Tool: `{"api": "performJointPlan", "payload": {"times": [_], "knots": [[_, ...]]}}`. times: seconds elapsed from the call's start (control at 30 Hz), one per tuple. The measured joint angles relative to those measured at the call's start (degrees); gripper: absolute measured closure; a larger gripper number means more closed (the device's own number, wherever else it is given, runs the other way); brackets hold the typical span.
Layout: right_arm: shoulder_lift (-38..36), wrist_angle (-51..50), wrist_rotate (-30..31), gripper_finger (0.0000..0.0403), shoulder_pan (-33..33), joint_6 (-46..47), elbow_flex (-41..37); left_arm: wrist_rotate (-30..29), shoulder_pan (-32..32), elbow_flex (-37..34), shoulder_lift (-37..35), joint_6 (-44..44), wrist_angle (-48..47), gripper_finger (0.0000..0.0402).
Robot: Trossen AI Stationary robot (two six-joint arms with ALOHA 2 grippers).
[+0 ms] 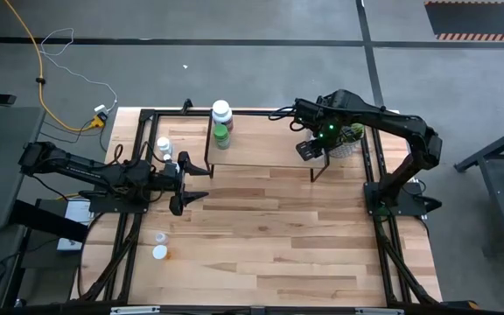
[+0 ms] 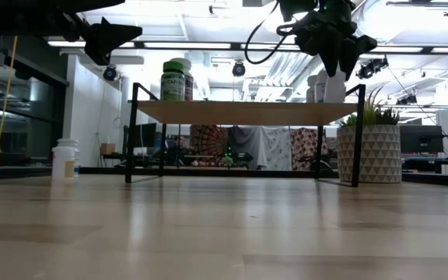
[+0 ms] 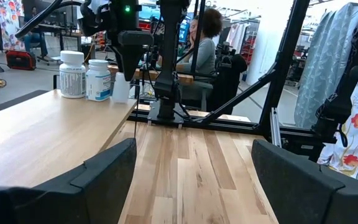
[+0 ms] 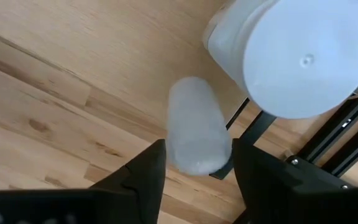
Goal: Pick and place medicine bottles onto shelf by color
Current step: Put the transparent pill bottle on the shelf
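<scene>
The shelf stands at the table's far side. On its left end stand a white-capped bottle and a green one. My right gripper points down over the shelf's right end, its fingers flanking a small white bottle that stands upright on the board near its edge. Beside that bottle stand larger white bottles, two of which show in the left wrist view. My left gripper waits open and level at the table's left, holding nothing. My right gripper comes from above, pointing down, with one finger close on each side of the small white bottle's upper part. Whether the fingers touch it I cannot tell. The bottle stands upright with its base on the shelf.
A white bottle stands on the table left of the shelf, and two small ones near the left front. A potted plant stands beside the shelf's right end. A person sits in the room beyond.
</scene>
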Motion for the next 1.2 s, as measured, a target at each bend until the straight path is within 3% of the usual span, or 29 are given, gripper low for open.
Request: {"api": "performJointPlan", "payload": {"times": [0.63,0.8,0.9,1.0,1.2], "knots": [[-3.4,0.0,-1.3,0.0224,2.1,-4.4,0.2,-0.1,0.0,0.0,0.0,0.3,0.0,0.0092],[-8.8,0.1,5.2,0.0224,8.8,-3.7,-1.8,-1.7,0.0,0.0,0.0,1.5,0.0,0.0092],[-13.7,2.1,10.1,0.0224,14.3,-1.1,-8.0,-3.1,0.0,0.0,0.0,1.5,0.0,0.0092],[-20.3,6.7,11.1,0.0224,19.8,2.6,-18.5,-3.3,0.0,0.0,0.0,1.5,0.0,0.0092],[-34.5,32.6,12.5,0.0224,32.9,11.0,-42.5,-3.3,0.0,0.0,0.0,1.1,0.0,0.0092]]}}
